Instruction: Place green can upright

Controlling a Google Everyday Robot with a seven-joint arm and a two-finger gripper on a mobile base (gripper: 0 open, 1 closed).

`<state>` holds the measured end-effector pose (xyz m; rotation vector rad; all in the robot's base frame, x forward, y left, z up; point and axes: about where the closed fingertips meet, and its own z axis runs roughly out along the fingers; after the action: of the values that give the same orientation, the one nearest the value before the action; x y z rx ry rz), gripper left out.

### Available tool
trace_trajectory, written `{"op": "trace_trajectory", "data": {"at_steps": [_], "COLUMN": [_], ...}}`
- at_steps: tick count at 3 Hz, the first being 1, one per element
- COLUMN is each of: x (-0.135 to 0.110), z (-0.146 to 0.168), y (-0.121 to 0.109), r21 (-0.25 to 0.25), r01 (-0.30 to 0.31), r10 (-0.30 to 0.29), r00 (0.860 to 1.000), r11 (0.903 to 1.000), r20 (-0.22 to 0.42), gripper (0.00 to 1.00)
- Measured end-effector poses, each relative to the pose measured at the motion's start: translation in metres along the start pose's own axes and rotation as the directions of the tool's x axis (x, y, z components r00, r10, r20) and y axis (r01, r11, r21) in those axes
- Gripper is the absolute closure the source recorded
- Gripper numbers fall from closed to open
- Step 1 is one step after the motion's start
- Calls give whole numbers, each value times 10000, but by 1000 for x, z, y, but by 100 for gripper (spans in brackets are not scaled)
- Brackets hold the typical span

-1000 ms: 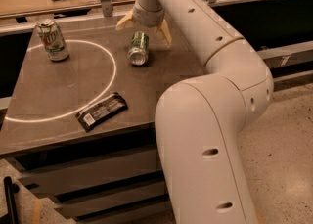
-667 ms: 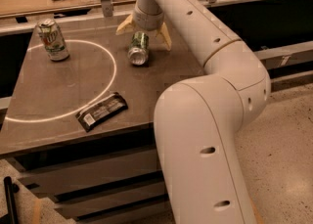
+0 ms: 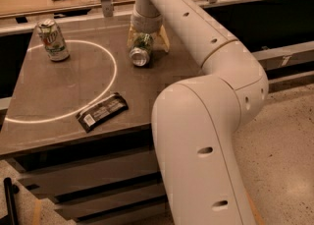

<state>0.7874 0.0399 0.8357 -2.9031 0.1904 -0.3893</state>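
Where the pale yellowish fingers (image 3: pixel 163 41) reach down towards the tabletop, they stand spread apart, one on either side of the green can (image 3: pixel 140 52), not clamped on it; the right-hand one shows a gap from the can's side. The gripper (image 3: pixel 147 44) hangs low over the far middle of the brown table (image 3: pixel 73 96); the can lies on its side beneath it, its silver end turned towards the front edge. It lies just outside a thin white circle (image 3: pixel 116 71) marked on the table. A white-and-green can (image 3: pixel 53 40) stands upright near the far left corner, just inside the circle's line, well apart from the gripper; a dark wrapped bar (image 3: pixel 102 112) lies flat near the front edge. The bulky cream arm (image 3: pixel 206 121) rises at the table's right side and bends over it to the gripper.
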Motion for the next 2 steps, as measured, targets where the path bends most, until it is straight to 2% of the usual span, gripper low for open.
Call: {"op": "trace_trajectory", "data": {"at_steps": [1, 2], "x": [1, -2], "z": [-6, -12], "y": [-2, -5], "r21": [-4, 8], "r01": [60, 172], "r10": [-60, -172], "r00": [10000, 9998], "r11": [10000, 9999], "r20": [11, 55], "gripper": [75, 100]}}
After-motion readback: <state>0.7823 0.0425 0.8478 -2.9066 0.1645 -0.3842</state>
